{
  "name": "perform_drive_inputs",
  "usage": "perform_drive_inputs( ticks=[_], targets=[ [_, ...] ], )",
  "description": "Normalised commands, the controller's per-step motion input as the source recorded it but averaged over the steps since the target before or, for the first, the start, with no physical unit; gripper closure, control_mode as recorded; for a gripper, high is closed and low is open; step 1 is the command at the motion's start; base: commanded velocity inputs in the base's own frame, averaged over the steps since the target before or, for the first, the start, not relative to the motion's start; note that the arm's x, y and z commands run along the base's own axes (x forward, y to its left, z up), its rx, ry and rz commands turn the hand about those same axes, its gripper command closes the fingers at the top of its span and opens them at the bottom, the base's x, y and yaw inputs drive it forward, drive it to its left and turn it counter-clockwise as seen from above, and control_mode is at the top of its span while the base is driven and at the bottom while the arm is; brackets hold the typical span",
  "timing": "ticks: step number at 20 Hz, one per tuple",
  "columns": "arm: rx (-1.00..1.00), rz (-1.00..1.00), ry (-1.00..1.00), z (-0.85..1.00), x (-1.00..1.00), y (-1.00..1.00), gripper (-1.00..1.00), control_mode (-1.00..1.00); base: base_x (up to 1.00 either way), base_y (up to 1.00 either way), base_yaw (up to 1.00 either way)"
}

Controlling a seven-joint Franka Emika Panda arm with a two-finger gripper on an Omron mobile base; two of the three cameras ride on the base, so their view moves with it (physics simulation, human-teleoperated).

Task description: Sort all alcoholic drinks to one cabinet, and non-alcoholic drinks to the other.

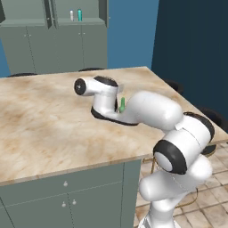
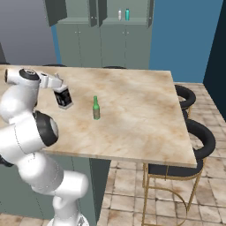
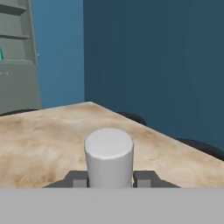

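The square clear bottle with the black label [image 2: 64,98] is held tilted in my gripper just above the marble island counter [image 2: 132,110] near its left side. My gripper [image 2: 61,90] comes in from the left at cap height. In the hand view its pale cap [image 3: 109,155] fills the gap between both fingertips [image 3: 78,179], which press its sides. The green glass bottle [image 2: 96,108] stands upright a short way to the right, also seen in the left base view [image 1: 122,104] just behind my arm. The white blue-capped bottle [image 2: 119,15] and the teal bottle [image 2: 127,14] stand side by side on the far cabinet shelf.
Two black round stools [image 2: 201,137] with gold legs stand along the island's right edge. The far grey cabinet [image 2: 101,39] has its upper doors swung open. My own arm links lie low over the counter [image 1: 147,109].
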Motion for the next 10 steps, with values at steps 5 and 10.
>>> perform_drive_inputs(
  ticks=[5,10],
  targets=[
    [-0.01,-0.01,0.00,0.47,-0.62,0.00,1.00,-1.00,0.00,0.00,0.00],
    [0.00,0.00,0.00,0.32,-0.59,0.00,1.00,-1.00,0.00,0.00,0.00]
  ],
)
